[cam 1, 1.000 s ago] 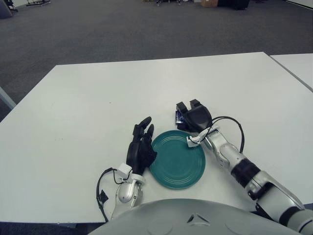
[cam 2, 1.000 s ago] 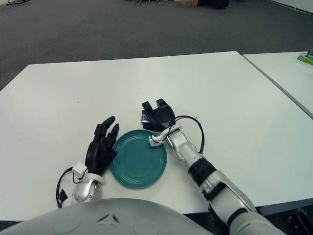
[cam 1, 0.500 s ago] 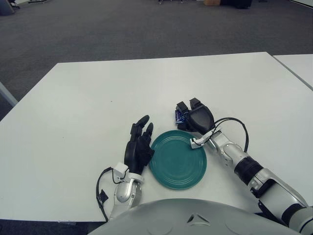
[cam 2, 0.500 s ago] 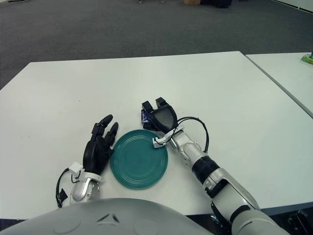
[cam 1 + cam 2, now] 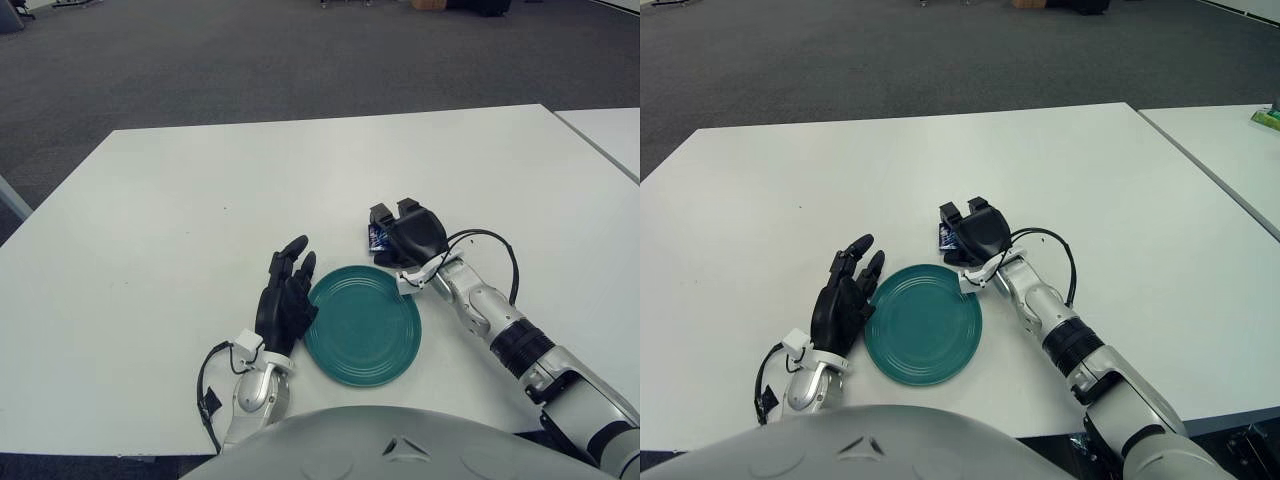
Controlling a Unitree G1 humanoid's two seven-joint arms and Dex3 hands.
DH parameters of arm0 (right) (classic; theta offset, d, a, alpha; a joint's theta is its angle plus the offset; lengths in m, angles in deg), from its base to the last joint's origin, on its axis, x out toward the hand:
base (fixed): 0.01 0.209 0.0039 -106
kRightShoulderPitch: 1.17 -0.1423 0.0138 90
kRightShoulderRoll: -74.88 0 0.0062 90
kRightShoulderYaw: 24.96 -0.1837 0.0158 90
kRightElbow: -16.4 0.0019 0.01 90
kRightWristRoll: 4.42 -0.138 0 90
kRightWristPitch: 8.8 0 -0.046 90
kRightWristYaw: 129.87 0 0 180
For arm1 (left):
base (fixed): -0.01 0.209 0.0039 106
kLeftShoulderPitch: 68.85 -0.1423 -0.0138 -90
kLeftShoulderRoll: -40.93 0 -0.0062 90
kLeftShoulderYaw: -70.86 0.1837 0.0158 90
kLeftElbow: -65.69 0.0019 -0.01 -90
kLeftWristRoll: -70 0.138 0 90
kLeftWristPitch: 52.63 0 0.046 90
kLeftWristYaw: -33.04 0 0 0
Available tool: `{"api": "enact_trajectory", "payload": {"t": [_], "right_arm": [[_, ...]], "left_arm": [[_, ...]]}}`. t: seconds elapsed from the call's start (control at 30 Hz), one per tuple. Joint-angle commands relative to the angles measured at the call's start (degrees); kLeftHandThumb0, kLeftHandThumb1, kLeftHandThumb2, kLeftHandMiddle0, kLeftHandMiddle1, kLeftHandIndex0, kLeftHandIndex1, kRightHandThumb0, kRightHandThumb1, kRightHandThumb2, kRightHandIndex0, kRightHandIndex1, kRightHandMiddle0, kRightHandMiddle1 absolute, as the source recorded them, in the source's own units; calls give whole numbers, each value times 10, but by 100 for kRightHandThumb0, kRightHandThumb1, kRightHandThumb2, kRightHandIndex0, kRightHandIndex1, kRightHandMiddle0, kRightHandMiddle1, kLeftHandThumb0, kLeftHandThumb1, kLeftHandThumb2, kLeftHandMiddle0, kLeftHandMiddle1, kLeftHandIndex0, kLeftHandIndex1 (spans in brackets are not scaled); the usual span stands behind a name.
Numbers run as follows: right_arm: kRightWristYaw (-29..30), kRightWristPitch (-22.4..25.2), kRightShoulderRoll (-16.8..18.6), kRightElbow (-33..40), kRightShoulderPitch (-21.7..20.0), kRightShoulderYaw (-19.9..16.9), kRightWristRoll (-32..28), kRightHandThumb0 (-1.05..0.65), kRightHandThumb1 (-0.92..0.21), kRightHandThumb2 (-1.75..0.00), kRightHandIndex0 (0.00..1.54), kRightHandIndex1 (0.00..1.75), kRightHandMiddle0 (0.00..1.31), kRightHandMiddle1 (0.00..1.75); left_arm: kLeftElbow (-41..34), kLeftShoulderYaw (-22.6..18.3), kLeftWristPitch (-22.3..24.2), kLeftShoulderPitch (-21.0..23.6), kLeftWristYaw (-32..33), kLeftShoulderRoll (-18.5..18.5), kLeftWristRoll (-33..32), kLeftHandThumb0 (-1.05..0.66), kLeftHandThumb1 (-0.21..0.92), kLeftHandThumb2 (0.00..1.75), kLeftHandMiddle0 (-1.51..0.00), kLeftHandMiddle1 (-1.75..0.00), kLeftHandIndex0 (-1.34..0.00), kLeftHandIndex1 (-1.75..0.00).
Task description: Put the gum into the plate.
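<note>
The gum (image 5: 376,237) is a small blue pack just beyond the far rim of the green plate (image 5: 362,325), which lies on the white table near the front edge. My right hand (image 5: 395,228) is over the gum with its fingers curled around it, so only the pack's left end shows. I cannot tell whether the pack is lifted off the table. My left hand (image 5: 285,300) rests idle with its fingers spread, against the plate's left rim.
The white table (image 5: 250,190) stretches far and left of the plate. A second white table (image 5: 610,135) stands to the right across a narrow gap, with a green object (image 5: 1267,118) on it. Grey carpet lies beyond.
My right hand has shifted slightly to the right and the gum has moved with it. The plate and the left hand have stayed in place.
</note>
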Motion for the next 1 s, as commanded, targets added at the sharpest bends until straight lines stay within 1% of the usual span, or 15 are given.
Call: {"api": "enact_trajectory", "payload": {"t": [0.0, 0.1, 0.2, 0.27, 0.37, 0.53, 0.63, 0.77, 0.97], "right_arm": [[-13, -5, 6, 22, -37, -34, -34, -47, -80, -69, 122, 175, 97, 175], [-23, -12, 3, 55, -39, -50, -49, -46, -79, -70, 121, 175, 96, 175], [-64, -8, -5, 146, -27, -75, -69, -45, -78, -70, 120, 175, 96, 175], [-88, 1, -1, 183, -25, -84, -76, -45, -78, -71, 120, 175, 96, 175], [-121, 17, 11, 221, -28, -90, -79, -46, -77, -71, 120, 175, 97, 175], [-193, 32, 9, 277, -32, -106, -97, -46, -76, -72, 121, 175, 100, 175], [-222, 39, 8, 297, -30, -113, -103, -46, -75, -72, 121, 175, 101, 175], [-295, 56, 3, 358, -18, -121, -121, -45, -73, -75, 122, 175, 101, 175], [-364, 73, 3, 427, 11, -118, -128, -42, -71, -77, 123, 175, 100, 175]], "left_arm": [[-2, -4, -3, 1, 3, 8, 9, -105, 92, 105, -42, -1, 0, -80], [0, -5, -7, 1, 4, 8, 15, -105, 92, 104, -41, -1, 0, -80], [2, -5, -10, 0, 0, 9, 17, -105, 92, 103, -41, -1, 0, -79], [2, -5, -13, 0, -3, 10, 13, -105, 92, 103, -41, -1, 0, -78], [5, -7, -16, 0, -8, 13, 4, -105, 92, 103, -41, -1, 0, -78], [9, -8, -19, -1, -10, 13, 4, -105, 92, 103, -41, -1, 0, -82], [10, -8, -18, -2, -8, 13, 9, -105, 92, 103, -41, 0, -1, -84], [10, -7, -17, -4, 0, 17, 18, -105, 92, 103, -42, -1, -2, -86], [12, -8, -14, -3, 6, 20, 24, -105, 92, 103, -43, -1, -4, -88]]}}
